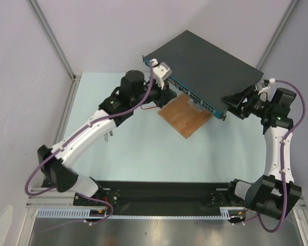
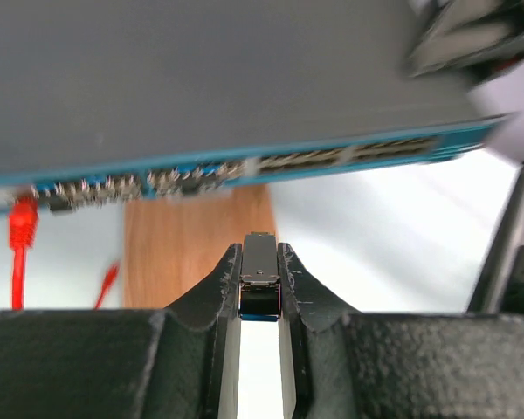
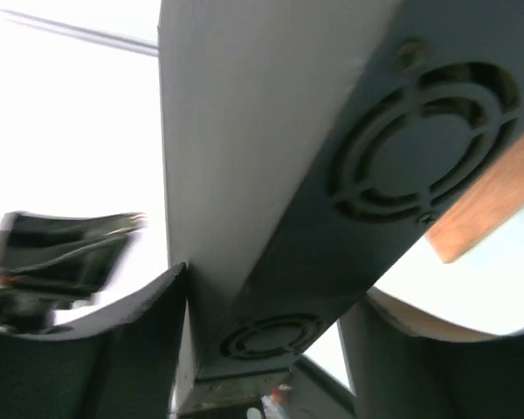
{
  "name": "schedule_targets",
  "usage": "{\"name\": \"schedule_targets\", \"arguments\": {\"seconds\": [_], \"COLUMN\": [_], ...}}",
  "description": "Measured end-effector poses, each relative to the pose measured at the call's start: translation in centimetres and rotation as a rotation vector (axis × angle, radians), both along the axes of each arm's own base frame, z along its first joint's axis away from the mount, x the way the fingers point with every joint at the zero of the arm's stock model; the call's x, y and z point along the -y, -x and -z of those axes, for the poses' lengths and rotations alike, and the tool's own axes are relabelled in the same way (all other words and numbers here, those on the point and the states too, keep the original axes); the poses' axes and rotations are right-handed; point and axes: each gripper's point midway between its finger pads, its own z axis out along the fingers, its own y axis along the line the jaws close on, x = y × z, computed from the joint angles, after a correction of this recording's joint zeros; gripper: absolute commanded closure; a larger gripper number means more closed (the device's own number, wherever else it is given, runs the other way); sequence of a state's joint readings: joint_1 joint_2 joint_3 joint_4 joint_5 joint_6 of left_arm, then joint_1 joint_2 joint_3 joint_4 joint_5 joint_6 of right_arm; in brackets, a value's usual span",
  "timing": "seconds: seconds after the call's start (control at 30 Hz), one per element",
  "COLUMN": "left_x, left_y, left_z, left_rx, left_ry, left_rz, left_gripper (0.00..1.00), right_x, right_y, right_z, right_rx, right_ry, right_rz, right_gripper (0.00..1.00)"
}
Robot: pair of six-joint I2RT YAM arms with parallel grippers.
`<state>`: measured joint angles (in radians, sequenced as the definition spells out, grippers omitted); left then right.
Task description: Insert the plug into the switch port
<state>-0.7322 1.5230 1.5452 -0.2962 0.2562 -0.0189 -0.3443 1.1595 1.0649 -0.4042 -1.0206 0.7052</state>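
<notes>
The table spreads pale beneath both my arms. The switch is the biggest thing above it. It is up in the air ahead of my left gripper and runs across to my right gripper, tilted, with a wooden board lying on the table below it.

My right gripper straddles the switch's end. One finger is against the top edge and the other is under the body, just beside it. I cannot tell whether they are pressing it or only standing around it. The round fan grilles on that end fill the space between those fingers, and a corner of the board pokes out past the far one.

From my left wrist, the blue front strip with its rows of ports runs across just above and beyond my fingertips, blurred. The board lies well beyond my fingertips, below the strip. A red cable hangs from a port well off to the left of them.

My left gripper is clenched on the plug, a small metal block that sticks out past the tips towards the strip and stands apart from it.
</notes>
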Motion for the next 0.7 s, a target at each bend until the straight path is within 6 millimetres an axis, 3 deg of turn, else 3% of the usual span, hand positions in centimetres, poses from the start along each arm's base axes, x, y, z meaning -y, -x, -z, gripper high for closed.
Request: {"name": "schedule_targets", "arguments": {"seconds": [0.17, 0.33, 0.4, 0.43, 0.53, 0.7], "left_x": [-0.9, -0.7, -0.6, -0.5, 0.0, 0.2], "left_y": [3.5, 6.4, 7.5, 8.0, 9.4, 11.4], "left_z": [-5.5, -6.6, -6.1, -5.9, -5.8, -6.7], "left_rx": [0.09, 0.031, -0.017, -0.04, -0.11, -0.179], "left_ry": [0.163, 0.265, 0.292, 0.302, 0.336, 0.385], "left_rz": [0.093, 0.187, 0.224, 0.245, 0.31, 0.396], "left_gripper": [1.0, 1.0, 1.0, 1.0, 1.0, 0.99], "right_x": [2.8, 7.0, 7.5, 7.4, 4.6, -4.5], "right_y": [0.7, 2.3, 3.0, 3.3, 4.7, 10.1], "right_z": [-0.3, -1.8, -3.1, -4.0, -6.0, -9.3], "right_rx": [0.152, 0.254, 0.324, 0.381, 0.574, 1.003], "right_ry": [0.168, 0.375, 0.482, 0.541, 0.71, 0.88], "right_rz": [-0.026, 0.004, -0.018, -0.041, -0.144, -0.415], "right_gripper": [0.0, 0.04, 0.09, 0.16, 0.25, 0.32]}}
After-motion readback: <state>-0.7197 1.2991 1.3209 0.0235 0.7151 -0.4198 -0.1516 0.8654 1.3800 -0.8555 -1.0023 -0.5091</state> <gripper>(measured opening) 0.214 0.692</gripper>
